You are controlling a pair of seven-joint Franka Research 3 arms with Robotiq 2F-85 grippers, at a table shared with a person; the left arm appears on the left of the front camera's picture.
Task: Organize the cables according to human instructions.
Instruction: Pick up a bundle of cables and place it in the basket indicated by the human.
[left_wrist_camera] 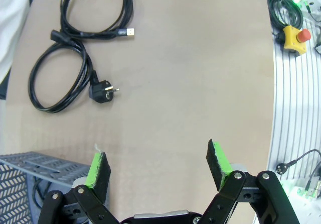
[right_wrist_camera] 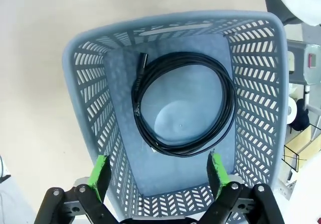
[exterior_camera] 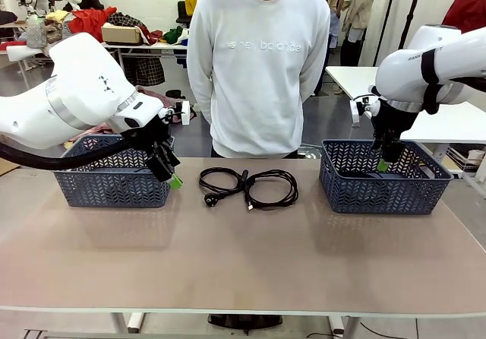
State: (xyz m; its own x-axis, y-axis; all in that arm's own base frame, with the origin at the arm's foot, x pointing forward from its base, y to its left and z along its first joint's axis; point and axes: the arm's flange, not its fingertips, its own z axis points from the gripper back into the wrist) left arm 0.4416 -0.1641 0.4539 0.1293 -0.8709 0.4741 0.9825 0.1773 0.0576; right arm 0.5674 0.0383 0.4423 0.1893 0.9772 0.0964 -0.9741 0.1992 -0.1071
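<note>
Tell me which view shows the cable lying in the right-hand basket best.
The right wrist view: it looks straight down into the basket, so the whole coiled cable shows on its floor. In the front view the basket's lattice wall covers nearly all of it. The left wrist view looks at the cables on the table instead.

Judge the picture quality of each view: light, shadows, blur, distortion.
Front view: even light, soft shadows beneath the left basket and right basket on the table, loose cables sharp. Left wrist view: wide-angle bend curves the table's edge, cables crisp too. Right wrist view: the right basket's walls bow outward, pale sheen on its floor, coiled cable crisp.
</note>
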